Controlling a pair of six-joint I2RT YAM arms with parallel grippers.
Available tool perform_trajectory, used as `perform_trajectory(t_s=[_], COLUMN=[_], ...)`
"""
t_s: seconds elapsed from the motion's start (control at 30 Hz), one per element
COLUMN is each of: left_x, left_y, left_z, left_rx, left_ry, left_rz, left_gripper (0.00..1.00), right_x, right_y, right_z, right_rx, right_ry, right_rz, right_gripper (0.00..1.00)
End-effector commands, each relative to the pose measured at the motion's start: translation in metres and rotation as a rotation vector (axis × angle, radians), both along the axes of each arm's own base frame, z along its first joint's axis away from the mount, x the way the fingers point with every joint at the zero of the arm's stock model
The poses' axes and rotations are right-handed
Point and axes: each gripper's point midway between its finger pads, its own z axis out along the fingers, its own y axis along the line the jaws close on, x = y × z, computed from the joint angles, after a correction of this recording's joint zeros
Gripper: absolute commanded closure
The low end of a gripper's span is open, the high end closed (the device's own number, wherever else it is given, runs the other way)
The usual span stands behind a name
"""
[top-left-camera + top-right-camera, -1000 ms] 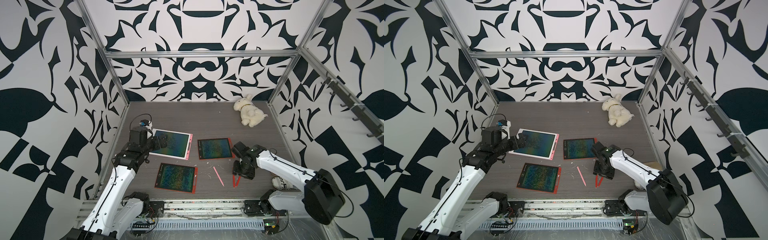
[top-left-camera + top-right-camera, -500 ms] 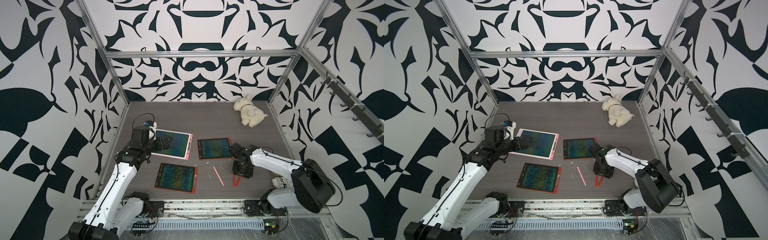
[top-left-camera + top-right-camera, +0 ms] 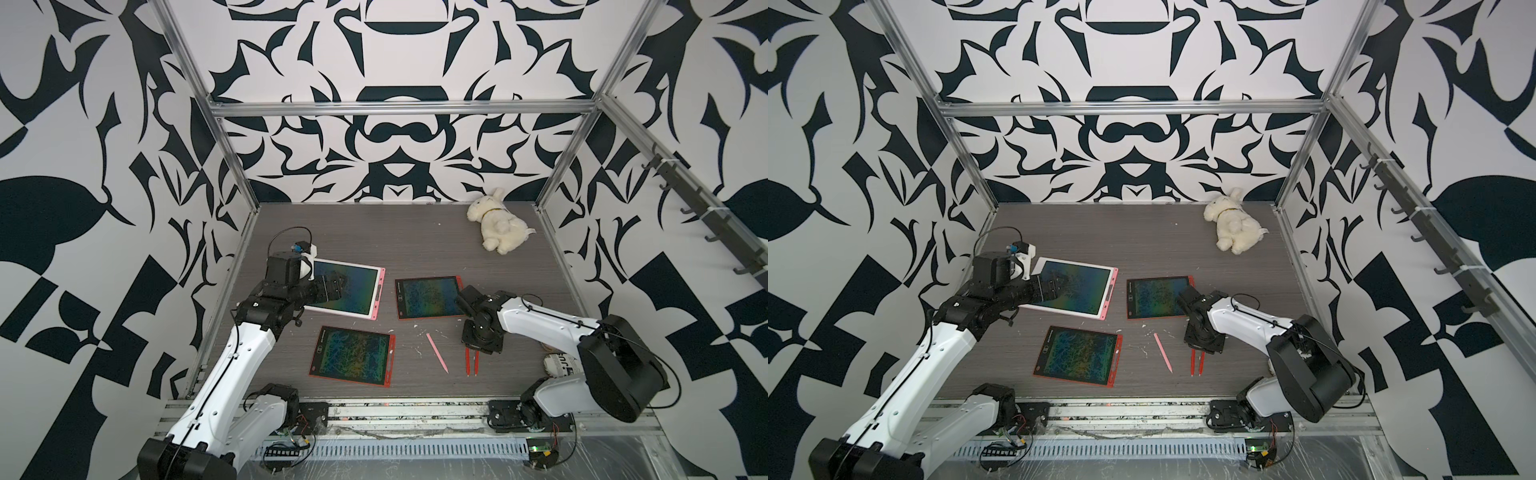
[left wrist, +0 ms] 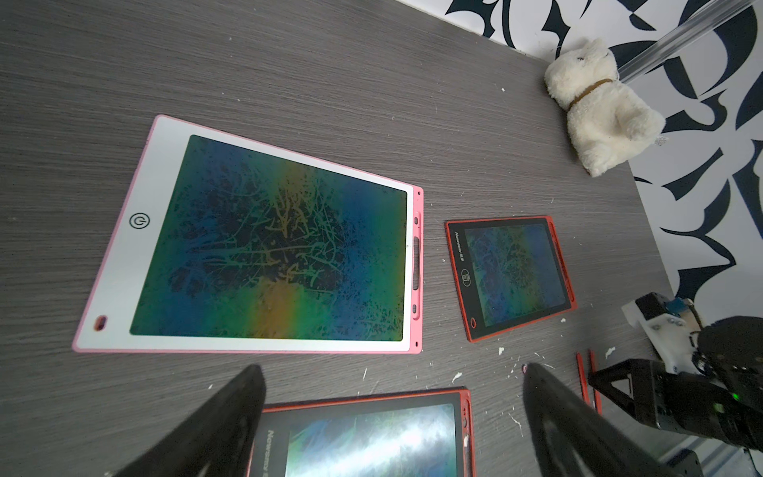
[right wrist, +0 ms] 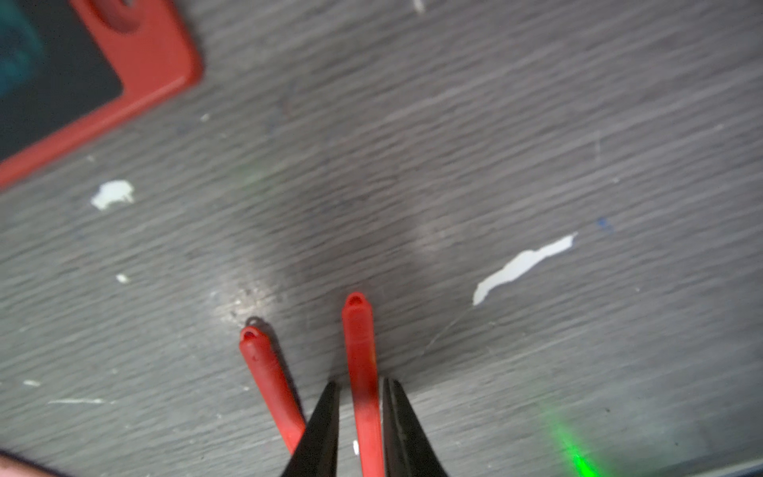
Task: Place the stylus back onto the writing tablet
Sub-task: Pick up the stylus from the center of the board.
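Logged three writing tablets flat on the table (image 3: pixel 395 241): pink-framed tablet (image 3: pixel 361 293) toward the left arm, far red tablet (image 3: pixel 424 297) beside the right arm, near red tablet (image 3: pixel 352 351) toward the front rail. Noted a recessed channel (image 4: pixel 416 264) down one short edge of the pink-framed tablet.

Found the red stylus (image 5: pixel 358 338) off every tablet, lying on bare table in front of the far red tablet. Second red stylus (image 5: pixel 264 367) just beside it, splayed slightly away. Found the right gripper (image 5: pixel 359 386) low over it, jaws narrow on either side of the shaft, only slivers of gap at the tips. Cannot tell whether actually clamped. Spotted a pink stylus (image 3: pixel 437 352) between the red pair and the near red tablet, apart from both.

Found the left gripper (image 4: pixel 392 367) over the pink-framed tablet, spread wide, holding nothing.

Open table across the back, apart from a plush toy (image 3: pixel 500 227) in the far corner on the right arm's side. Boxed in by aluminium rails (image 3: pixel 395 109) and patterned walls.

Grey wood-grain surface, matte, littered with white flecks (image 5: pixel 520 264). Glossy tablet screens, scribbled over in rainbow lines. Slim tapered styluses, eyelet at the blunt end.
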Motion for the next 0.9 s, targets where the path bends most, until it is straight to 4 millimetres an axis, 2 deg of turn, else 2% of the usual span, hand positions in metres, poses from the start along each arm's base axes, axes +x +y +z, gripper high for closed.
perform_trajectory(t_s=[0.0,0.27,0.47,0.77,0.87], left_x=[-0.001,0.002,0.003,0.008,0.011], left_y=[-0.001,-0.001,-0.017,-0.057,-0.071], left_z=[-0.003,-0.009,-0.019,-0.036,-0.043], left_rx=[0.012,0.043,0.053,0.065,0.054], left_ry=[0.01,0.045,0.091,0.132,0.158], left_rz=[-0.01,0.007,-0.023,-0.069,-0.087], left_gripper=[0.01,0.0,0.01,0.0,0.04], right_x=[-0.012,-0.01,-0.004,0.01,0.016], right_y=[-0.009,-0.012,-0.01,-0.002,0.003], right_z=[-0.023,-0.023,-0.008,0.032,0.044], right_rx=[-0.004,-0.01,-0.025,0.018,0.045], right_ry=[0.044,0.052,0.058,-0.019,-0.051], right_rz=[-0.006,0.001,0.045,0.091,0.11], right_gripper=[0.8,1.0,1.0,1.0,1.0])
